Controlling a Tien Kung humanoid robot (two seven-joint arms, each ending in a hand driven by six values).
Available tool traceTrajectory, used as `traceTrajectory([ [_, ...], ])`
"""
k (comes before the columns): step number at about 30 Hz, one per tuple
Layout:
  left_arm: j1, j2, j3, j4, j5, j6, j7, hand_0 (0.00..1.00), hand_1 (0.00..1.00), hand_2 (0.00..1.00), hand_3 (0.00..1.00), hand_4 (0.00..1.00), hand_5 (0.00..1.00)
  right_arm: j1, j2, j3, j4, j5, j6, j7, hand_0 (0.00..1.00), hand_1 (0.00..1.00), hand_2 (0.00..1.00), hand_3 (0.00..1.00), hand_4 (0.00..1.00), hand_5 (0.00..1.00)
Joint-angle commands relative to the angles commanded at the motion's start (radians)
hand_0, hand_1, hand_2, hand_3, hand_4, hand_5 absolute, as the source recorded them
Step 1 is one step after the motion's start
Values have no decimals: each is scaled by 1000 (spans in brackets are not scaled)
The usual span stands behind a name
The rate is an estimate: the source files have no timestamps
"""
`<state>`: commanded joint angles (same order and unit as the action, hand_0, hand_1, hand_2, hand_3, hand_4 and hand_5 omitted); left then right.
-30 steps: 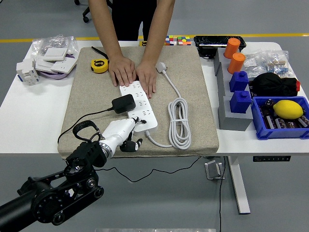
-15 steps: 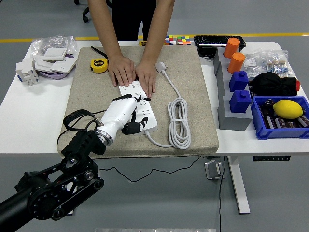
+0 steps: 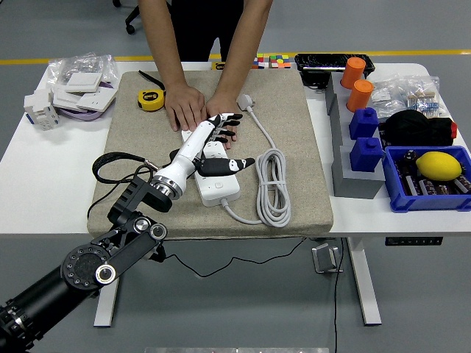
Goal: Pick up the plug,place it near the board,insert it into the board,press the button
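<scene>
The white power strip [image 3: 218, 189] lies on the beige mat [image 3: 294, 132], its near end showing. My left hand [image 3: 218, 145] reaches over the strip's middle with its fingers [image 3: 227, 123] stretched out flat and the thumb [image 3: 237, 165] pointing right; it holds nothing that I can see. The black plug is hidden under the hand; only its black cable [image 3: 110, 163] loops at the mat's left. A person's two hands [image 3: 185, 107] press down on the strip's far end, and my fingertips touch or nearly touch them.
The strip's white cord [image 3: 273, 188] lies coiled on its right, ending in a white plug [image 3: 245, 101]. A yellow tape measure [image 3: 152, 99] sits at the mat's far left. Grey blocks [image 3: 353, 173], blue and orange parts and a blue bin [image 3: 434, 193] stand on the right.
My left hand has moved forward and right from the mat's near edge over the strip, covering the black plug, and its fingers have stretched out. The person's hands stay put.
</scene>
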<state>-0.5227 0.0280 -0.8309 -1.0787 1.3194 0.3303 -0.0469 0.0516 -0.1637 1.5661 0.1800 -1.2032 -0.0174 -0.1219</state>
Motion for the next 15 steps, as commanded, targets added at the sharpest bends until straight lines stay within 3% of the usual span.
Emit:
traceTrajectory([
  [5, -31, -22, -29, 77, -181, 3, -2, 998, 998, 998, 996, 998, 254, 2, -5, -4, 0, 1, 1, -1, 998, 927, 869, 901, 998, 998],
  [11, -57, -28, -31, 176, -85, 3, 52, 998, 998, 998, 989, 998, 266, 4, -8, -6, 0, 2, 1, -2, 998, 927, 869, 902, 998, 998],
  [15, -69, -28, -31, 216, 49, 11, 113, 998, 998, 982, 961, 998, 245, 6, -10, -8, 0, 7, 0, -1, 998, 927, 869, 901, 998, 998],
])
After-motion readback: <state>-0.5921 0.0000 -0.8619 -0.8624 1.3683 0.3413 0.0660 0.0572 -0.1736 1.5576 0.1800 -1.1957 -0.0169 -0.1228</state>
